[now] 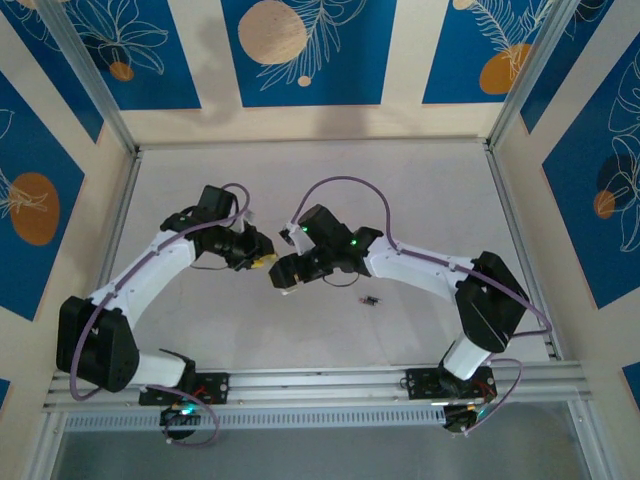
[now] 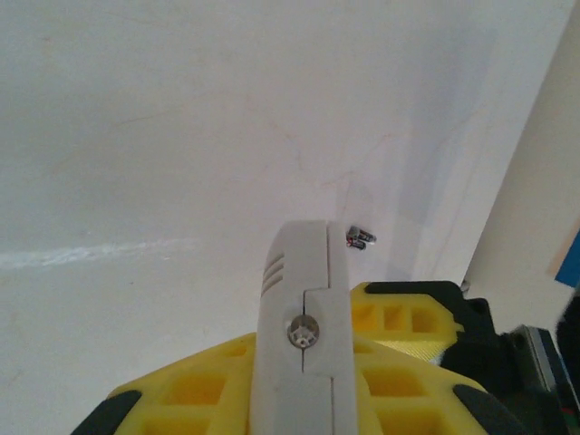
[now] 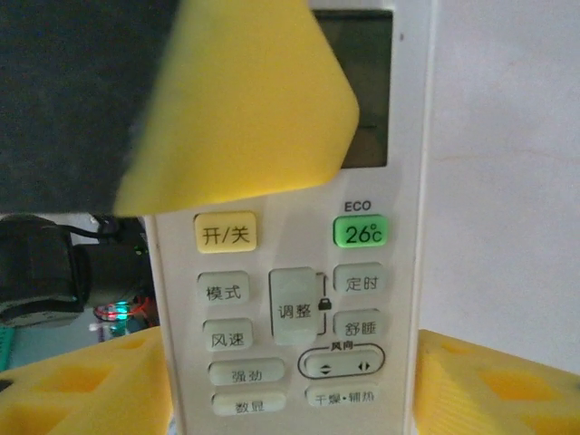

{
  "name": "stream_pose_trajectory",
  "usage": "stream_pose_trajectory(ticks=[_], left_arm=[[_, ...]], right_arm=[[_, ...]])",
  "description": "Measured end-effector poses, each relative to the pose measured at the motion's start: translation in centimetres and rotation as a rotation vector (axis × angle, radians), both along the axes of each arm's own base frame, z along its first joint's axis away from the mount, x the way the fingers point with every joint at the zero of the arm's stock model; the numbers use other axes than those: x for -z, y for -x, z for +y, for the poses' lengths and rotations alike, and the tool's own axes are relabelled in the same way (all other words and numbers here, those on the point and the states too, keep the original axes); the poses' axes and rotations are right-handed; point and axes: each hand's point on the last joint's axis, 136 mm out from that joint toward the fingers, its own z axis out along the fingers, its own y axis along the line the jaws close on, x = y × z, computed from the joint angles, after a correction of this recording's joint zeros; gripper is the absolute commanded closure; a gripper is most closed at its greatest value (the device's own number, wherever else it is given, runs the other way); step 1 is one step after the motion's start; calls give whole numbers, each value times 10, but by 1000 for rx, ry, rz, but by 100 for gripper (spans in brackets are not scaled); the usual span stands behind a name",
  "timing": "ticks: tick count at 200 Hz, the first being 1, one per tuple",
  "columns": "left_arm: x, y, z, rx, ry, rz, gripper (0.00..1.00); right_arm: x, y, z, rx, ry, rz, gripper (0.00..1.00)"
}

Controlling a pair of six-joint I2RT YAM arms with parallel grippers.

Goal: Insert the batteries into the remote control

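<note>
The remote control (image 3: 362, 272) is a white unit with a yellow button and a green 26°C button. It hangs above the table between both grippers. In the left wrist view the remote control (image 2: 304, 272) shows edge-on, and my left gripper (image 2: 304, 362) is shut on it with a yellow finger pressed on each side. My right gripper (image 3: 290, 381) stands astride the remote's lower end, and a thin gap shows at its right finger (image 3: 498, 390). One left finger (image 3: 245, 100) covers the display. The batteries (image 1: 371, 299) lie on the table right of the grippers, small and dark (image 2: 360, 238).
The white table (image 1: 320, 180) is walled by blue and cream panels with aluminium posts. Both arms reach in toward the middle, left gripper (image 1: 258, 262) and right gripper (image 1: 283, 272) almost touching. A metal rail (image 1: 320, 380) runs along the near edge.
</note>
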Motion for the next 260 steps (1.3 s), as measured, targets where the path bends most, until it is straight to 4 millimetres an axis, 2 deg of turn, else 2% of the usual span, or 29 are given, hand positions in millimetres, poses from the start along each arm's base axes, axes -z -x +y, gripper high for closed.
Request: stream_pose_trajectory(ticks=[24, 51, 65, 89, 109, 141, 163, 180, 207, 226, 240, 260], left_arm=[[-2, 1, 15, -119, -83, 78, 87], [-10, 1, 26, -221, -139, 149, 88], [-7, 2, 28, -257, -148, 193, 88], [-1, 6, 32, -304, -169, 248, 88], [3, 3, 41, -339, -209, 240, 88], [9, 3, 48, -369, -243, 239, 88], [9, 3, 47, -377, -229, 244, 85], [7, -2, 46, -392, -211, 229, 75], [-5, -3, 39, -365, -163, 189, 31], [-27, -10, 33, -329, -106, 78, 10], [-54, -19, 32, -301, -60, -62, 0], [-98, -27, 37, -259, -17, -290, 0]], right_arm=[[-15, 2, -5, -17, -18, -234, 21], [-31, 27, -1, -131, -90, -616, 23], [-25, 36, 6, -199, -82, -780, 25], [-6, 27, 20, -271, 21, -1000, 36], [3, 15, 26, -283, 81, -1105, 47], [8, 3, 31, -268, 125, -1173, 66], [10, -4, 32, -245, 151, -1188, 74], [8, -8, 30, -211, 165, -1181, 78], [1, -18, 28, -144, 154, -1141, 81], [-1, -24, 20, -98, 161, -1050, 83], [-10, -31, 12, -47, 153, -964, 83], [-37, -45, -11, 60, 70, -815, 86]])
